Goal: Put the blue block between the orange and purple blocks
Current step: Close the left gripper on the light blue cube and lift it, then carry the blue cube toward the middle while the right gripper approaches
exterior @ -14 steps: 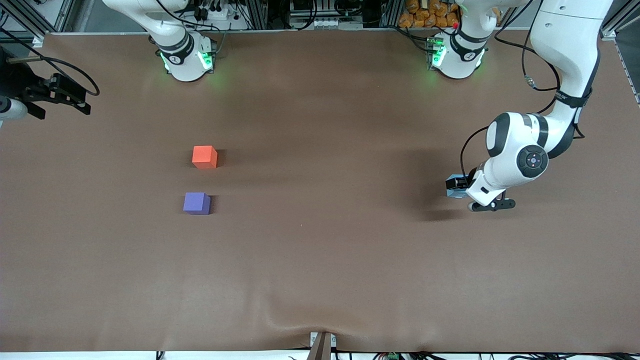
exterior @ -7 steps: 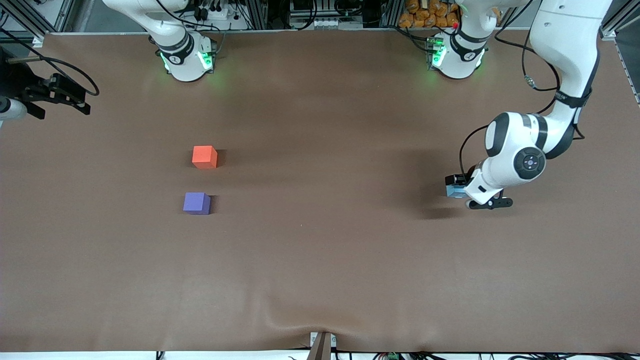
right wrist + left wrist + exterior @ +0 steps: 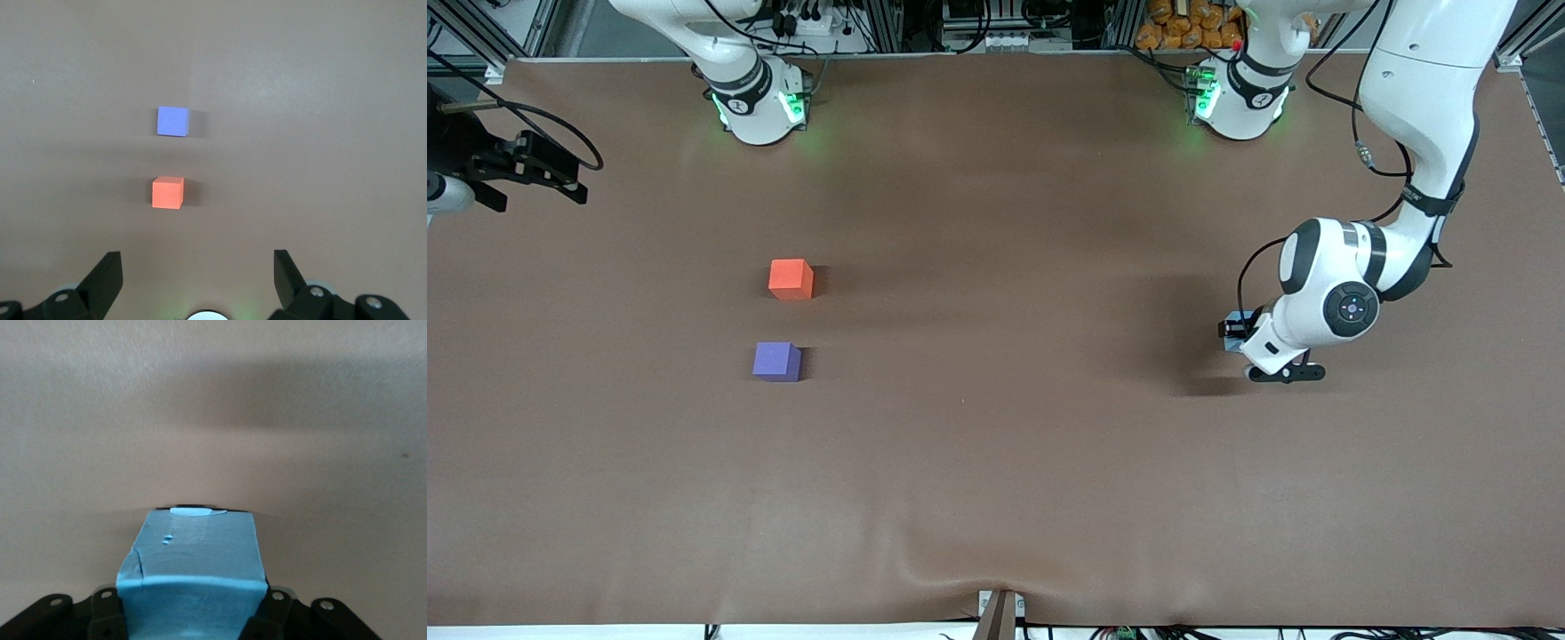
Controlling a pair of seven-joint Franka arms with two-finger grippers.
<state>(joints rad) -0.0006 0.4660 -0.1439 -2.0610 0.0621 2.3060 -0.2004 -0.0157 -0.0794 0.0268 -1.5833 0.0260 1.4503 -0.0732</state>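
The left gripper [image 3: 1238, 336] is clamped on the blue block [image 3: 190, 567], low over the tabletop [image 3: 996, 462] toward the left arm's edge. The orange block [image 3: 791, 278] and purple block [image 3: 776, 361] sit near each other with a gap between, the purple nearer the front camera, toward the right arm's edge. The right gripper [image 3: 197, 283] waits, fingers spread, above them.

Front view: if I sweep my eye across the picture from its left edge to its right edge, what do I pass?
Right hand waiting at the table's edge → purple block → orange block → blue block gripped in the left hand.
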